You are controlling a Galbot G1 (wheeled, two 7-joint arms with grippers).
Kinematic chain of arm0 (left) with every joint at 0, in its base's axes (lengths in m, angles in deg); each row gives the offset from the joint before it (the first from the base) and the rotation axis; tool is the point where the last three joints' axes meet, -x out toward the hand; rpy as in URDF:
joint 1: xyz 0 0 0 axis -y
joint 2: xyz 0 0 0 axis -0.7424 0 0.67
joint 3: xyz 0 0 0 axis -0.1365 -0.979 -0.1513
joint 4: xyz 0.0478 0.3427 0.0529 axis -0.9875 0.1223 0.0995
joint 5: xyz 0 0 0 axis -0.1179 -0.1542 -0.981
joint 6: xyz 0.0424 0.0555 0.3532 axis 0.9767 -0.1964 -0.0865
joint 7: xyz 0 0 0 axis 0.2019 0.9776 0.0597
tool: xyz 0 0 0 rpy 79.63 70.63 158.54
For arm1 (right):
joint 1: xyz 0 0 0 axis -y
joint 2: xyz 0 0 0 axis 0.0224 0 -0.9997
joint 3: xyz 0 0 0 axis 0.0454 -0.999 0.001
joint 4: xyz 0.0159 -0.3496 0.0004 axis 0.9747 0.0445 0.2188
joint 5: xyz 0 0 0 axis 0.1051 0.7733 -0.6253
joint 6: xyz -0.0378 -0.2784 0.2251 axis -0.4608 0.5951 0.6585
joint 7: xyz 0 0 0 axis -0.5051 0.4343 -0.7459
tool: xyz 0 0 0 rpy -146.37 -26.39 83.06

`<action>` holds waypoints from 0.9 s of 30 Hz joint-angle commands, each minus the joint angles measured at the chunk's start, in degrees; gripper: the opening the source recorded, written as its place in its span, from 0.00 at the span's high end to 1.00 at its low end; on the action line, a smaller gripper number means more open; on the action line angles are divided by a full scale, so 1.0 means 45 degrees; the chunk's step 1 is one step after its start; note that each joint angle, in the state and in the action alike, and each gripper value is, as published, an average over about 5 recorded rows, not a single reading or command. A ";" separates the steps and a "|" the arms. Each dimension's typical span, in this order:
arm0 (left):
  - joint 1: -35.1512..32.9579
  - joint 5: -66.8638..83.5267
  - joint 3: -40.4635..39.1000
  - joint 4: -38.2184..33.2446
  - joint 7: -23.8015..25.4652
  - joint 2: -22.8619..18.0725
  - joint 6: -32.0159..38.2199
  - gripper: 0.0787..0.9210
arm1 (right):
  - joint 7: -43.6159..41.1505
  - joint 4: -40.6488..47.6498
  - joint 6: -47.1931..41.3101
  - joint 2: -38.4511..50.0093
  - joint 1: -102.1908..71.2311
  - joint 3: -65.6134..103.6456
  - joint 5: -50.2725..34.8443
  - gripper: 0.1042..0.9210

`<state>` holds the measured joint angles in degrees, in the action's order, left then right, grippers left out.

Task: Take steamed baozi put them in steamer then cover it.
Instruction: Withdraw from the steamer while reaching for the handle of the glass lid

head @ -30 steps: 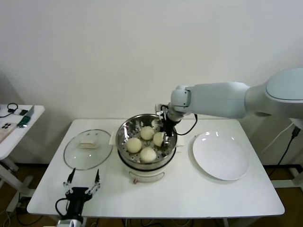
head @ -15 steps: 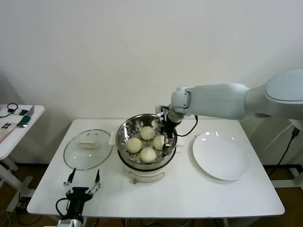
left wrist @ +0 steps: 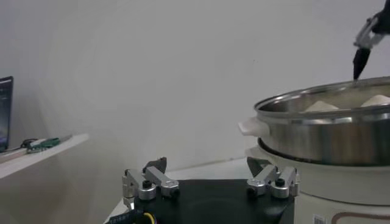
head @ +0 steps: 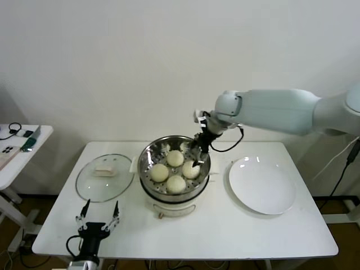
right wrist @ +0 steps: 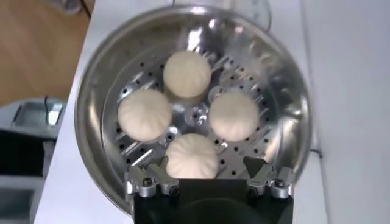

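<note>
The steamer (head: 144,161) stands mid-table on its white pot base. Four cream-white baozi lie inside: one at the back (head: 175,158), one left (head: 160,172), one right (head: 191,169), one in front (head: 176,183). My right gripper (head: 198,153) hangs open and empty just above the steamer's right side. In the right wrist view the gripper (right wrist: 206,165) is above a baozi (right wrist: 192,155), with the steamer wall (right wrist: 103,79) all around. My left gripper (head: 98,217) is open and empty, low at the table's front left; it also shows in the left wrist view (left wrist: 207,165), beside the steamer (left wrist: 329,137).
A round clear glass lid (head: 90,185) with a white handle (head: 105,169) lies left of the steamer. A bare white plate (head: 261,184) lies to its right. The white table (head: 225,230) ends close in front. A side table (head: 17,152) stands at far left.
My right gripper has let go of the right-hand baozi in the steamer and lifted up and slightly right. The left arm has not moved.
</note>
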<state>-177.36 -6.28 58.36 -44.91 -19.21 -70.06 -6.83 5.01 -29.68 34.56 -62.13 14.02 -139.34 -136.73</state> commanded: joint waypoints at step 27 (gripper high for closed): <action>0.0606 -0.1999 0.0292 -0.0691 0.0780 0.0017 -0.0558 0.12 | 0.8812 -0.5393 0.2963 0.6129 -2.1062 2.3838 0.6138 0.12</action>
<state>-175.02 -11.16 59.78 -46.93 -16.95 -70.31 -7.68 37.95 -46.09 48.16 -35.91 -43.70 -70.98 -116.08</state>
